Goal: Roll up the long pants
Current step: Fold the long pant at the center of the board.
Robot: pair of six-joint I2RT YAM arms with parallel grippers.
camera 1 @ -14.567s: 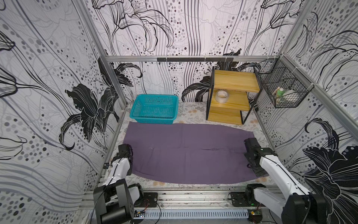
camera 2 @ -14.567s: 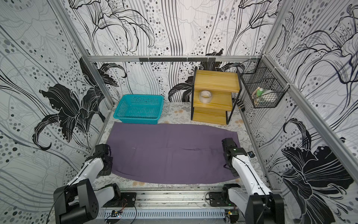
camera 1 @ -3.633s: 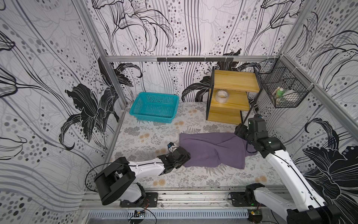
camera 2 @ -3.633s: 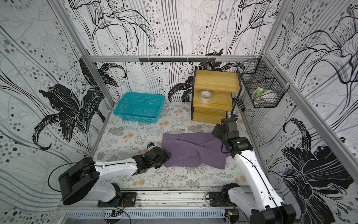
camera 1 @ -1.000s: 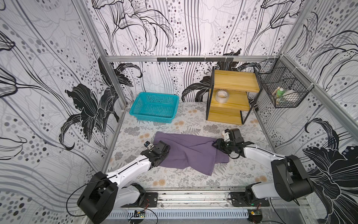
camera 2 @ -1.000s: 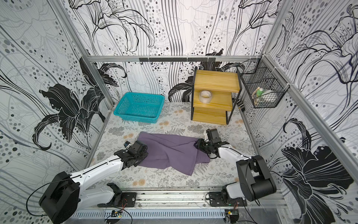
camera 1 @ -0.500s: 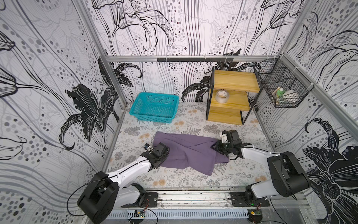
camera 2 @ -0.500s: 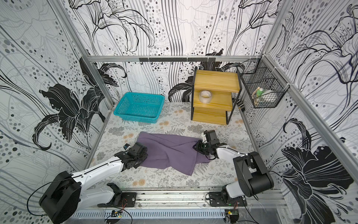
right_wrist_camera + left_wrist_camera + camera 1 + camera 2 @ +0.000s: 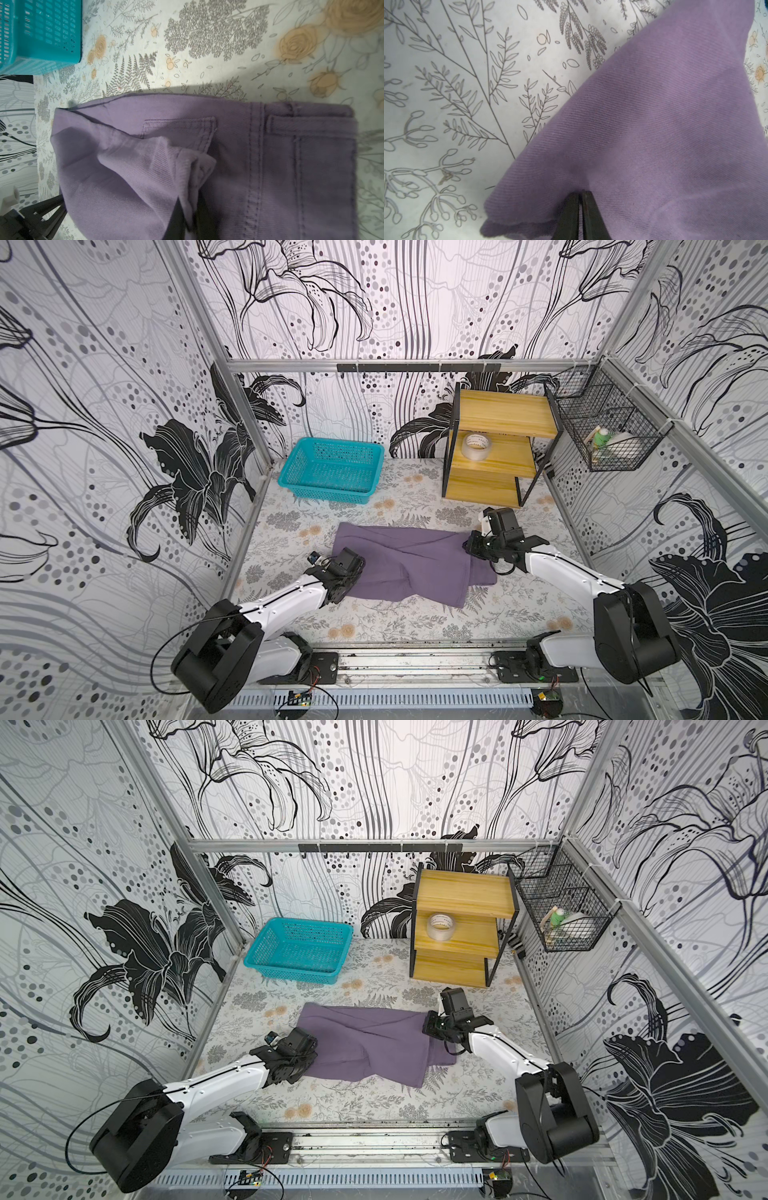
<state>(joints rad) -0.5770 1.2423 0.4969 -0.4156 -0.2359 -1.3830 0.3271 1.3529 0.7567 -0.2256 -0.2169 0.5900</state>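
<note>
one long pants (image 9: 409, 562) folded on worktop (image 9: 374, 622) near one teal basket (image 9: 332, 470); two arms stretched low: left arm (image 9: 291, 601) jaws pinching pants end nearer basket, right arm (image 9: 561, 568) jaws pinching fold at farther end

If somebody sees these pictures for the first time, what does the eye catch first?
The purple long pants, folded into a wrinkled bundle in the middle of the flowered table, stand out first. The left end effector pinches one end and the right end effector pinches a fold at the other. Behind them stand a teal basket and a wooden shelf.
</note>
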